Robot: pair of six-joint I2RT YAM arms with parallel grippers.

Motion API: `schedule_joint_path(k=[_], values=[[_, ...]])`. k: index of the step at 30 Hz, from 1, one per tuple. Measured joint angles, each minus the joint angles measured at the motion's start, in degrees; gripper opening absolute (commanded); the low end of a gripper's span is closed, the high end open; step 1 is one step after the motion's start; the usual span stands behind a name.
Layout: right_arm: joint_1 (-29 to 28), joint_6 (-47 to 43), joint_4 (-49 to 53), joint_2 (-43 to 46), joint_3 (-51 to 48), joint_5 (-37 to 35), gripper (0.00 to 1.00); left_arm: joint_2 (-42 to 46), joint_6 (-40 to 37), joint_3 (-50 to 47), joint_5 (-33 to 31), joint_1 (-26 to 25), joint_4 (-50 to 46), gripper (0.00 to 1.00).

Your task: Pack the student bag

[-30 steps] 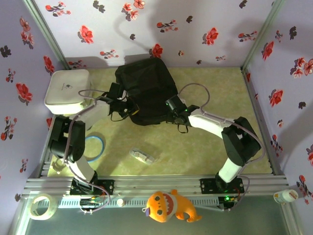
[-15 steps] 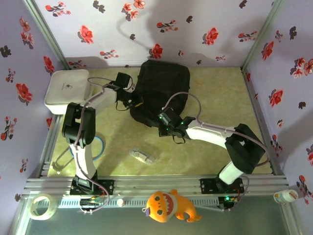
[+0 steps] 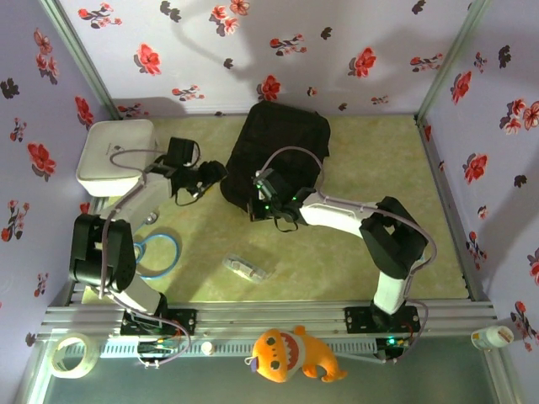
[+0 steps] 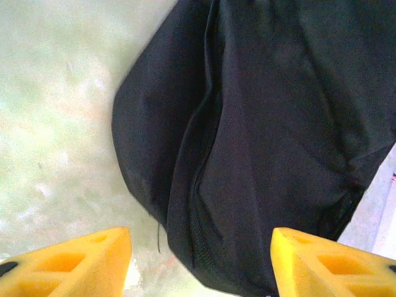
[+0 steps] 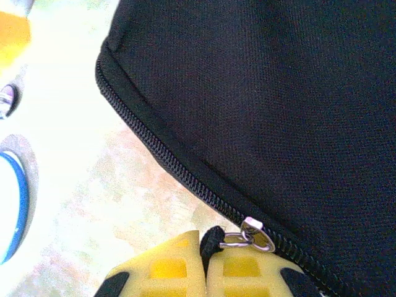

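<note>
- Evidently early: the student bag (image 3: 278, 156) lies flat at the back middle of the bench (image 3: 336, 247), and the zip run in view looks closed.
- The right gripper (image 5: 204, 247) jaws pinch the zipper pull (image 5: 247, 234). The left gripper (image 4: 198, 247) jaws stand apart, empty, beside the bag.
- A blue cable (image 3: 156, 252) and a small clear item (image 3: 246, 269) lie unpacked.

One student bag (image 3: 282, 126), one white case (image 3: 109, 135), one plush toy (image 3: 290, 353).
</note>
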State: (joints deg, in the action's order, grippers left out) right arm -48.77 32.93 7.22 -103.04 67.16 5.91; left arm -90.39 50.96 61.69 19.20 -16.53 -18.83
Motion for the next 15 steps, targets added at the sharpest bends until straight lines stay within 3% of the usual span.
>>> schedule_joint_path(k=[7, 15], values=[[0.0, 0.0, 0.1, 0.0, 0.0, 0.1, 0.0, -2.9, 9.2, -5.7, 3.6, -4.6, 11.3, 0.63], [0.0, 0.1, 2.0, 0.7, 0.0, -2.5, 0.0, -5.1, 11.5, -4.9, -3.4, -6.1, 10.4, 0.22]])
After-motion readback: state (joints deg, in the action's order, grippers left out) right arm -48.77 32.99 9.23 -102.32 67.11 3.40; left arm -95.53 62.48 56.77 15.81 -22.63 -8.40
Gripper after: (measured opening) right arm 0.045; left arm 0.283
